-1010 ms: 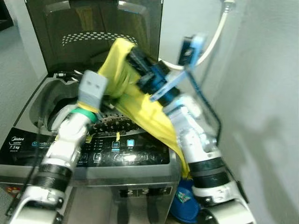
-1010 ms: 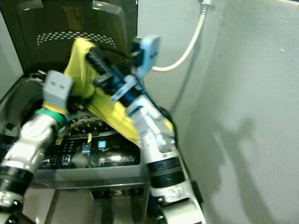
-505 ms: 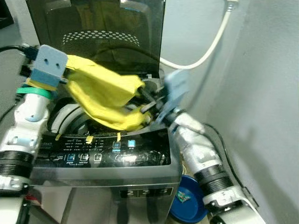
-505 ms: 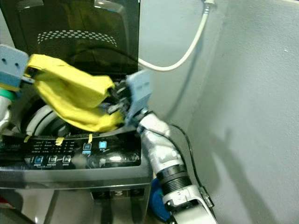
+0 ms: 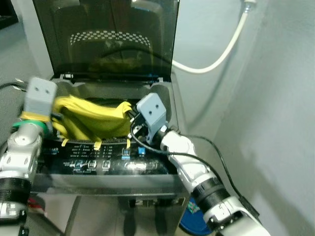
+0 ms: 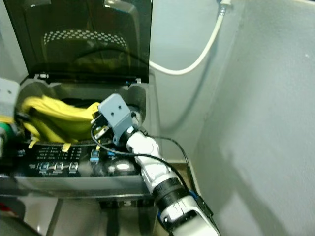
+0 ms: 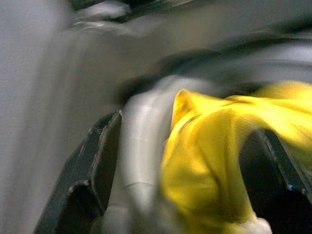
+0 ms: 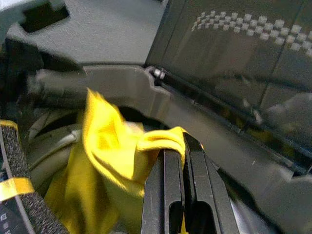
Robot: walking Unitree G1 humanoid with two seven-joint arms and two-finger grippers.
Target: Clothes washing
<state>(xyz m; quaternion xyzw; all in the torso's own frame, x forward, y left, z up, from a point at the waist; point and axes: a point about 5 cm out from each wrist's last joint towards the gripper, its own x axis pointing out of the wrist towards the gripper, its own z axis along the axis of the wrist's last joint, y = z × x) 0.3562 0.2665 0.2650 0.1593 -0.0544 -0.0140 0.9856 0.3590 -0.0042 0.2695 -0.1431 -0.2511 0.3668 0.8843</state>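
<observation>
A dark control panel [image 5: 108, 164] is seen along the near edge of the washing machine [image 5: 167, 105]. Just beyond it, a yellow garment [image 5: 93, 123] lies bunched in the drum opening. At its right end the garment is pinched by the right hand [image 8: 181, 146], whose fingers are pressed together on a fold. At its left end the left hand [image 5: 53, 122] is placed; its grip cannot be told. At the far side, the dark lid [image 5: 108, 39] stands raised. A white hose [image 5: 221, 54] is hung on the far right wall.
</observation>
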